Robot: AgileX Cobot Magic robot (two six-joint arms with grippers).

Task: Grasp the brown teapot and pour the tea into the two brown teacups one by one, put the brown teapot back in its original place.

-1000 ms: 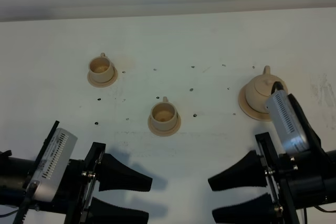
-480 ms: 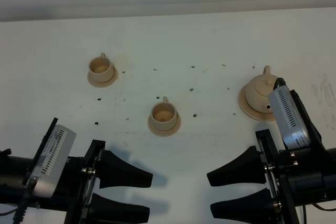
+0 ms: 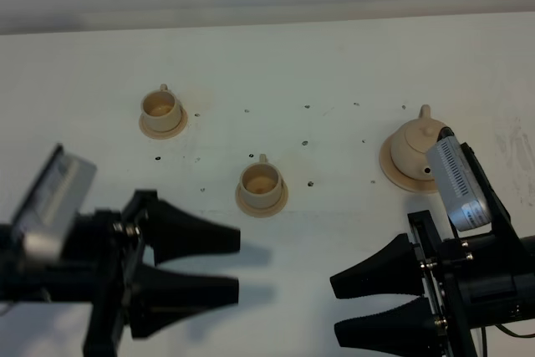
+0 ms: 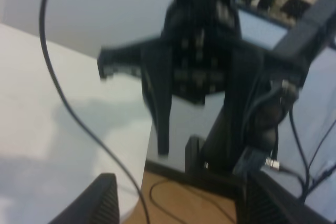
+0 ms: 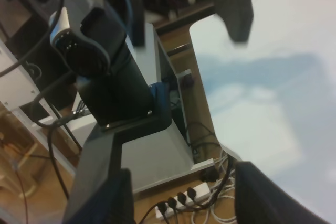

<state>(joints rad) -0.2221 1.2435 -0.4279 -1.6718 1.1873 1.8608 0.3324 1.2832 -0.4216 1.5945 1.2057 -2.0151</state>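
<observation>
The brown teapot [image 3: 414, 145] stands on its wide saucer, the original place [image 3: 391, 173], at the right of the white table. The two brown teacups sit on their small saucers: one at the far left [image 3: 160, 107], one in the middle [image 3: 260, 181]. My left gripper [image 3: 237, 265] is open and empty at the front left, its fingers pointing right, below the middle cup. My right gripper [image 3: 336, 307] is open and empty at the front right, pointing left, nearer the front than the teapot. Neither wrist view shows the teapot or the cups.
Small dark specks dot the table [image 3: 334, 64]. The left wrist view shows the other arm's black mount [image 4: 205, 61] past the table edge. The right wrist view shows an arm base [image 5: 113, 77], and cables and a power strip [image 5: 184, 203] on the floor.
My left gripper has lifted, its fingers now nearer the middle cup. The right gripper has hardly moved. Teapot and cups are unmoved.
</observation>
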